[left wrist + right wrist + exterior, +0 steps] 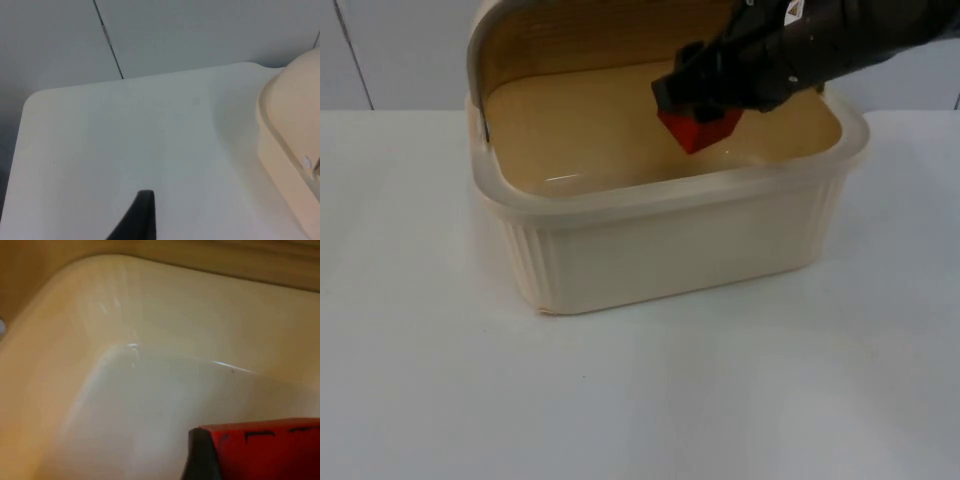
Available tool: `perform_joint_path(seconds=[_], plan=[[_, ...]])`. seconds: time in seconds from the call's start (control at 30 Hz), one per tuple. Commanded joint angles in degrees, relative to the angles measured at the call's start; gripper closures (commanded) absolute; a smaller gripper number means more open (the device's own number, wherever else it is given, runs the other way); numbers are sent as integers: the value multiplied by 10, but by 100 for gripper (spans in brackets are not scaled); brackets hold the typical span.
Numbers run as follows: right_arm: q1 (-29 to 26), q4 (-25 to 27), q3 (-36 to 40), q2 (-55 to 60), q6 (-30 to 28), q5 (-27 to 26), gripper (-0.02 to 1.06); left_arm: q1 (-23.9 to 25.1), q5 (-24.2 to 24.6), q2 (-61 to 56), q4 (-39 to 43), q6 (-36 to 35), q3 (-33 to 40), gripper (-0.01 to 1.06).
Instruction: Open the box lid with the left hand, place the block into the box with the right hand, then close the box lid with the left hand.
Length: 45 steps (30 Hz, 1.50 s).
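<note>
A small bright red cube-shaped block (700, 130) hangs inside the open cream plastic box (660, 255), above centre and right in the top view, clamped in the right claw (695, 110). The right wrist view shows dark markings on the block's red face. The box's wood-lined lid (520, 35) stands raised at the back. The left claw (137, 220) waits over the white surface (640, 400) beside the box, wide open.
</note>
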Motion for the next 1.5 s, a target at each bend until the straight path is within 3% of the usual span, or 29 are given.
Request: perform_joint_path(seconds=[0.0,0.03,0.07,0.17,0.2,0.43,0.8,1.03,1.3,1.47], plan=[[-6,-4,-4,2,-1,-9,65,2,1,-4,6,0,1,0],[-6,-4,-4,2,-1,-8,53,2,2,-4,6,0,1,0],[-6,-4,-4,2,-1,-8,53,2,2,-4,6,0,1,0],[-6,-4,-4,2,-5,-3,8,2,4,-4,6,0,1,0],[-6,-6,-4,2,-5,2,0,2,4,-4,6,0,1,0],[-6,-6,-4,-2,-5,48,0,2,4,-4,6,0,1,0],[-6,-6,-4,-109,16,186,0,2,2,-4,6,0,1,0],[-6,-9,-4,-200,19,180,0,2,1,-4,6,0,1,0],[-6,-96,-4,-313,19,154,0,2,-7,-4,5,0,1,0],[-34,-108,-4,-350,42,161,0,2,-13,-4,1,0,1,0]])
